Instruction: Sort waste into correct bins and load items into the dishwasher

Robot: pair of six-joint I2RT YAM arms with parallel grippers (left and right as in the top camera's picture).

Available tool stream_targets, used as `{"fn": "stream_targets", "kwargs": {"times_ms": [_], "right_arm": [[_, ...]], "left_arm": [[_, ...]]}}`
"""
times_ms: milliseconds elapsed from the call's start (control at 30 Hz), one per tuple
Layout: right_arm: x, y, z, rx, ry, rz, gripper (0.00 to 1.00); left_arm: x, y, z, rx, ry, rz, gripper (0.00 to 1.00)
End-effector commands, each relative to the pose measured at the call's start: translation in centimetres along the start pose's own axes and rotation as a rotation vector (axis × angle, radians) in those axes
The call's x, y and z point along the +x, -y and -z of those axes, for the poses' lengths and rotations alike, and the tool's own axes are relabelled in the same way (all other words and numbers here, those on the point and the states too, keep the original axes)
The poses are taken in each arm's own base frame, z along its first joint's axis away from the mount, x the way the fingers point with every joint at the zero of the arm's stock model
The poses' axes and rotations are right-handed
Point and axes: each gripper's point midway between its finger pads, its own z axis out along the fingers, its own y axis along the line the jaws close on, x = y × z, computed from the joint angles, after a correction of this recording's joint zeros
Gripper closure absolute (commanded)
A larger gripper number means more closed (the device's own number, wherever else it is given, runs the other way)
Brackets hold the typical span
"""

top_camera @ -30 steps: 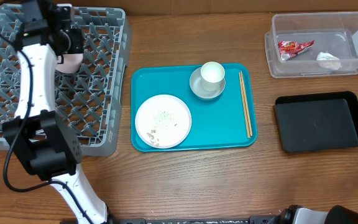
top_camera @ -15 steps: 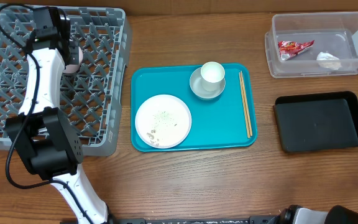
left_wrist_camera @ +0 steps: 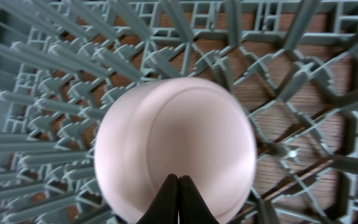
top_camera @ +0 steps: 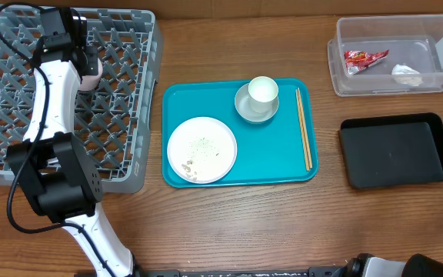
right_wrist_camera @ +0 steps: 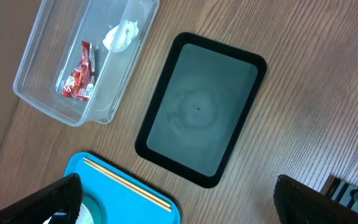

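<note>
Seen from overhead, the left hand (top_camera: 81, 61) is held over the grey dish rack (top_camera: 149, 92) with a small bowl (top_camera: 90, 75) at its tip. On the worktop (top_camera: 237, 231), a teal tray (top_camera: 283, 158) carries a plate (top_camera: 201, 149) strewn with crumbs (top_camera: 194, 167), a cup (top_camera: 263, 89) set in a second bowl (top_camera: 244, 108), and chopsticks (top_camera: 304, 127). A red wrapper (top_camera: 364, 58) and a white tissue (top_camera: 406, 74) lie in the clear tub (top_camera: 394, 19), with the black bin (top_camera: 394, 150) just below it.

From the left wrist, the fingers are seen pressed together on the near edge of the small bowl, above the rack's lattice.

From the right wrist, the right hand (right_wrist_camera: 182, 202) is spread wide with nothing between its fingers, well above the black bin.
</note>
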Motion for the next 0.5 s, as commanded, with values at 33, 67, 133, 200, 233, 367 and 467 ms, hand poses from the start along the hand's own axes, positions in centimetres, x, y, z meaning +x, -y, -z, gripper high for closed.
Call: {"fn": "stream_targets", "kwargs": {"times_ms": [33, 67, 133, 200, 233, 367, 467], "right_arm": [[-0.2, 0.3, 0.3, 0.004, 0.019, -0.006, 0.00], [-0.2, 0.3, 0.3, 0.004, 0.019, -0.006, 0.00], [-0.2, 0.3, 0.3, 0.003, 0.019, -0.006, 0.00], [-0.2, 0.3, 0.3, 0.003, 0.019, -0.006, 0.00], [-0.2, 0.3, 0.3, 0.004, 0.019, -0.006, 0.00], [-0.2, 0.3, 0.3, 0.004, 0.019, -0.006, 0.00], [-0.2, 0.3, 0.3, 0.003, 0.019, -0.006, 0.00]], "left_arm": [[0.5, 0.8, -0.8, 0.070, -0.001, -0.019, 0.96], [0.7, 0.8, -1.0, 0.069, -0.005, -0.021, 0.96], [1.4, 0.7, -1.9, 0.067, -0.029, -0.040, 0.96], [2.3, 0.2, -2.9, 0.041, -0.057, -0.044, 0.96], [2.7, -0.3, -3.3, 0.009, -0.074, -0.045, 0.96], [2.6, -3.5, -3.2, -0.131, -0.075, -0.015, 0.96], [1.8, -4.5, -2.4, -0.161, -0.049, 0.008, 0.96]]}}
